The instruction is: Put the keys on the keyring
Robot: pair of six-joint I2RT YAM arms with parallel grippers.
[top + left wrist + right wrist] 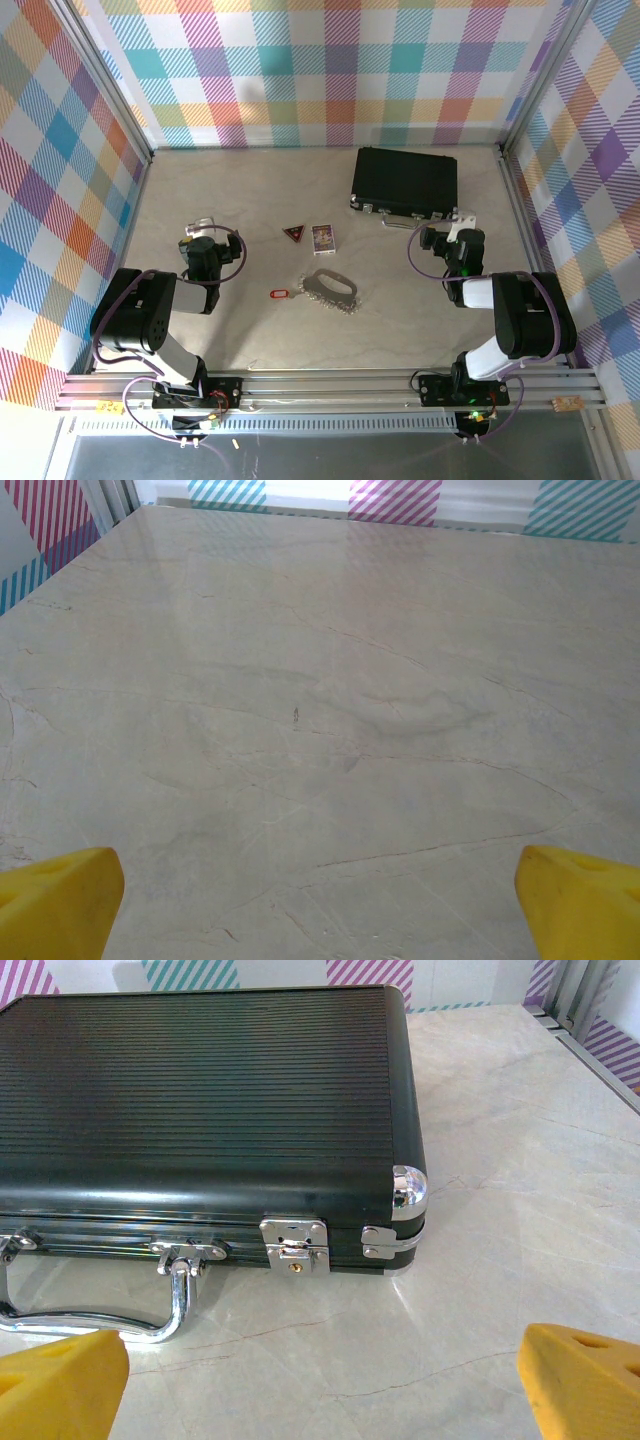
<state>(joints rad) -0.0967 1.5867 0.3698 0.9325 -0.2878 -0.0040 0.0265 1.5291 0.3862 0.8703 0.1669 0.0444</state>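
Left end effector (320,910): released, yellow fingers spread wide over the pale marbled worktop (320,730). Right end effector (320,1385): released too, facing the ribbed black case with chrome handle (200,1100). Small metal key with red tag (279,294) lies mid-worktop, just beside the silver oval keyring with chain (332,288), not touching it.

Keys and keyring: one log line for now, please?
keys: on table, beside keyring, not attached | left hand: open, empty | right hand: open, empty, facing black case
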